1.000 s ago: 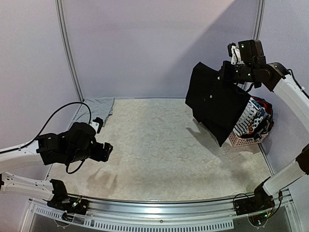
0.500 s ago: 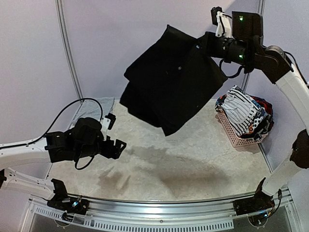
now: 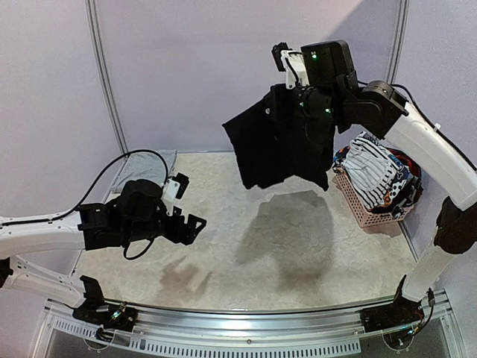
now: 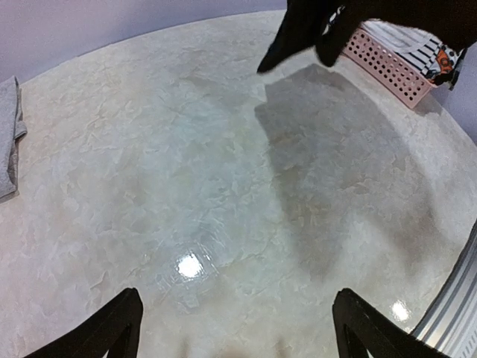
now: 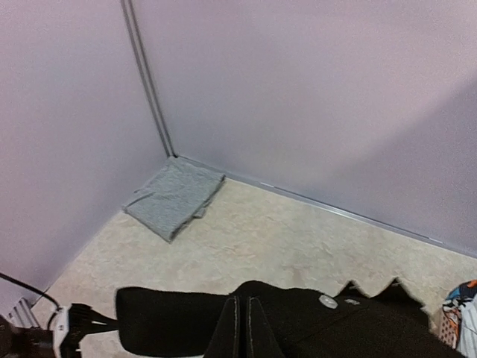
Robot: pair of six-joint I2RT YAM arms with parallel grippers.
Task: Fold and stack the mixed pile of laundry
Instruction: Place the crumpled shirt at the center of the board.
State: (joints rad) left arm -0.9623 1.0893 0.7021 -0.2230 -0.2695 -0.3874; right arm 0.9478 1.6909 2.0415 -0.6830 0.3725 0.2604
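One black garment point(image 3: 279, 145) hanging from clamped right fingers point(image 5: 232, 332), one folded grey piece point(image 3: 153, 165), one filled pink basket point(image 3: 365, 212), left fingers point(image 4: 112, 332) apart

Trousers point(image 3: 279, 145) above table point(image 3: 223, 253); basket point(image 3: 373, 216) right; folded garment point(image 3: 153, 164) far-left.

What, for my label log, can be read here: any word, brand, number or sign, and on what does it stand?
No text is readable in any view.
Black garment: two pale studs, no lettering visible.
Colourful printed piece in the pink basket: pattern too blurred to read.
Folded grey garment: plain.
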